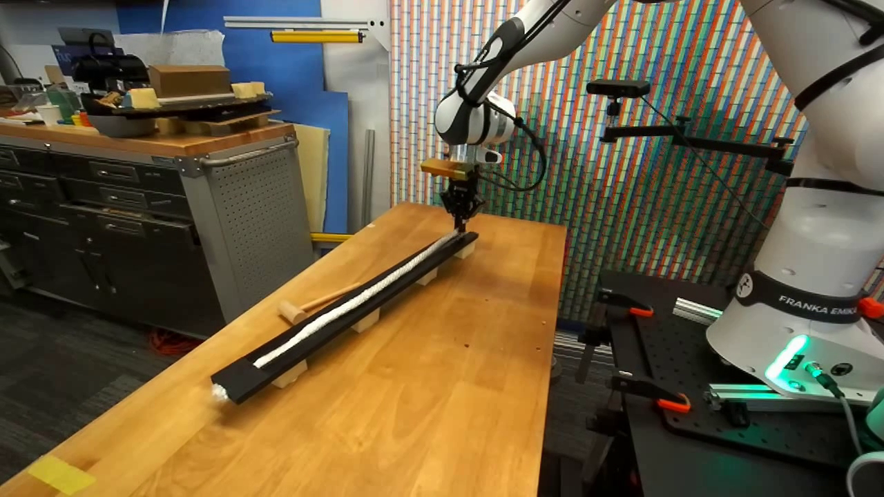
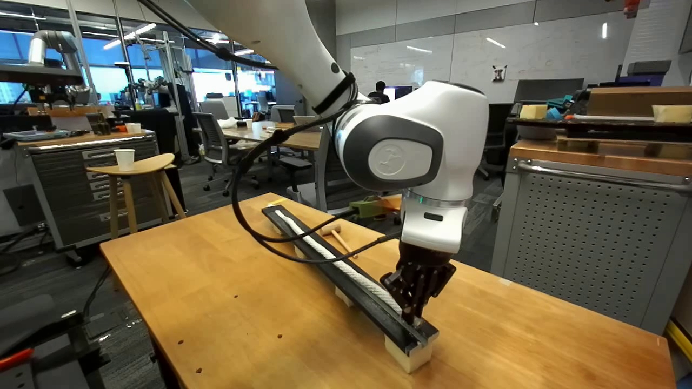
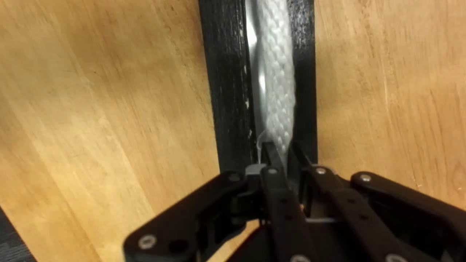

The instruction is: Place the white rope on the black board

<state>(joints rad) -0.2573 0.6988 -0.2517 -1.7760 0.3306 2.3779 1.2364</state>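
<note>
The white rope (image 1: pixel 366 295) lies along the groove of the long black board (image 1: pixel 242 376) in both exterior views; it also shows on the board in an exterior view (image 2: pixel 370 283). My gripper (image 1: pixel 460 226) points down at one end of the board, with its fingertips low at the rope's end. In the wrist view the rope (image 3: pixel 278 65) runs down the board (image 3: pixel 227 72) and passes between the two close fingertips (image 3: pixel 281 147). The fingers appear shut on it. The rope's tip is hidden by the fingers. A thin loose strand curls beside the left fingertip.
The board rests on several pale blocks (image 1: pixel 366 320) on the wooden table (image 1: pixel 442 386). A wooden mallet (image 1: pixel 293 312) lies close beside the board. Yellow tape (image 1: pixel 61 474) marks a table corner. A black cable (image 2: pixel 303 261) loops from the arm in front of the board in an exterior view.
</note>
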